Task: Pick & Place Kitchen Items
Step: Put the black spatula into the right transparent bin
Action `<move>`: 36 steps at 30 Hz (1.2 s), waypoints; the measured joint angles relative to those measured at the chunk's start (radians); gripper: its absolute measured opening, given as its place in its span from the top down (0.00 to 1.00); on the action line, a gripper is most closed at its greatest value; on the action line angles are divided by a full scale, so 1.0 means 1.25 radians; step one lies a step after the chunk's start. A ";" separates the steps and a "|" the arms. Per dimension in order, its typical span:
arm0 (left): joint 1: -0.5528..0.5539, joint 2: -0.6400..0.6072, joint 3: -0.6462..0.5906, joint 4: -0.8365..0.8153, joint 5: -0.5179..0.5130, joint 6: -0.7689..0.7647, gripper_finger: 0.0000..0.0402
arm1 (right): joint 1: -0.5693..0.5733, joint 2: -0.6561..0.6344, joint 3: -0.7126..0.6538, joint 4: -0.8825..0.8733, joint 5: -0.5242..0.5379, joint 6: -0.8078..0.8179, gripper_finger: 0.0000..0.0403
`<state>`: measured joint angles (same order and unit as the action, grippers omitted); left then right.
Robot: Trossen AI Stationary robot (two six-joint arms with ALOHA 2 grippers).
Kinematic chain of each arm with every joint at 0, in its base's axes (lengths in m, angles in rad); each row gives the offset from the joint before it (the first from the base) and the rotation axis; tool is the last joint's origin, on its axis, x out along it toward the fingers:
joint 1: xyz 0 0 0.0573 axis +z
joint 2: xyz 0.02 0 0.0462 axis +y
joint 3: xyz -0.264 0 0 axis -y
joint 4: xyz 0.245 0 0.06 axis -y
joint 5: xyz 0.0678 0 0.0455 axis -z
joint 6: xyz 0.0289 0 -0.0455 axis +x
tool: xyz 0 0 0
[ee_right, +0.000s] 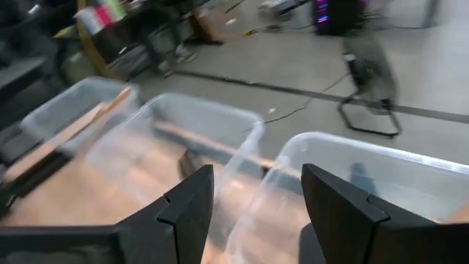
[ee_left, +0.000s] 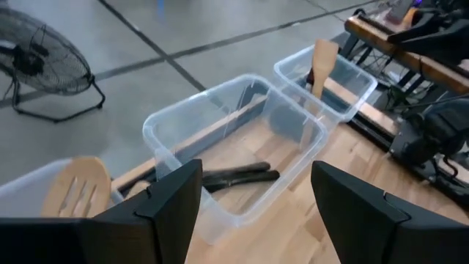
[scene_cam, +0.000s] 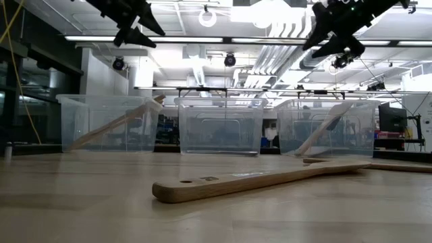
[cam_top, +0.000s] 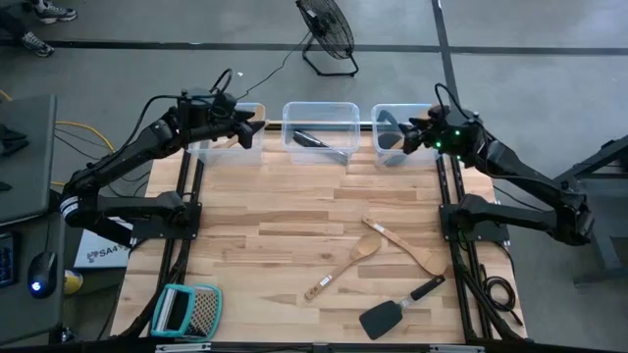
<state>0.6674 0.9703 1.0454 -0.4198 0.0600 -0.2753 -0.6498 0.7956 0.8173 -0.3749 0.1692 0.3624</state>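
Three clear bins stood in a row along the far edge of the table (cam_top: 294,206), and the middle bin (cam_top: 321,129) serves as the landmark. The left gripper (cam_top: 245,126) hung over the bin to its left (cam_top: 228,147), fingers (ee_left: 165,202) partly open and holding nothing. The right gripper (cam_top: 407,132) hung over the bin to its right (cam_top: 397,137), fingers (ee_right: 187,205) parted and empty.

Inside the middle bin lay black utensils (ee_left: 234,176). A slotted wooden spatula (ee_left: 73,187) leaned in the left-hand bin and a wooden spatula (ee_left: 322,62) stood in the right-hand one.

Nearer the front edge than the middle bin, toward the right arm's side, lay two wooden spoons (cam_top: 343,265) (cam_top: 412,250), seemingly crossing or touching, and a black spatula (cam_top: 397,309). A teal-framed grater (cam_top: 186,312) sat at the front corner on the left arm's side.
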 joint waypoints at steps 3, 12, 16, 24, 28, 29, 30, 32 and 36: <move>0.000 0.000 0.000 -0.017 -0.001 -0.019 0.38 | 0.000 0.000 0.000 -0.018 -0.055 -0.032 0.51; -0.053 0.009 0.000 -0.040 -0.010 -0.038 0.38 | 0.000 -0.031 0.000 -0.075 -0.156 -0.046 0.51; -0.080 0.011 0.000 -0.039 -0.023 -0.038 0.38 | 0.004 -0.039 0.000 -0.095 -0.253 -0.059 0.51; -0.085 0.011 0.000 -0.036 -0.016 0.002 0.38 | 0.069 -0.042 0.000 -0.146 -0.453 -0.030 0.51; -0.086 0.011 0.000 -0.037 -0.014 0.014 0.38 | 0.125 -0.041 0.000 -0.194 -0.515 0.004 0.51; -0.086 0.011 0.000 -0.037 -0.014 0.016 0.38 | 0.143 -0.041 0.000 -0.207 -0.531 0.006 0.51; -0.086 0.011 0.000 -0.037 -0.010 0.021 0.38 | 0.161 -0.041 0.000 -0.221 -0.542 0.007 0.51; -0.086 0.011 0.000 -0.039 0.008 0.031 0.38 | 0.200 -0.041 0.000 -0.241 -0.557 0.033 0.51; -0.085 0.011 0.000 -0.043 0.025 0.042 0.38 | 0.286 -0.041 0.000 -0.265 -0.560 0.092 0.51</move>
<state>0.5610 0.9844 1.0451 -0.4737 0.0907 -0.2230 -0.2929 0.7448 0.8177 -0.7065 -0.5314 0.4777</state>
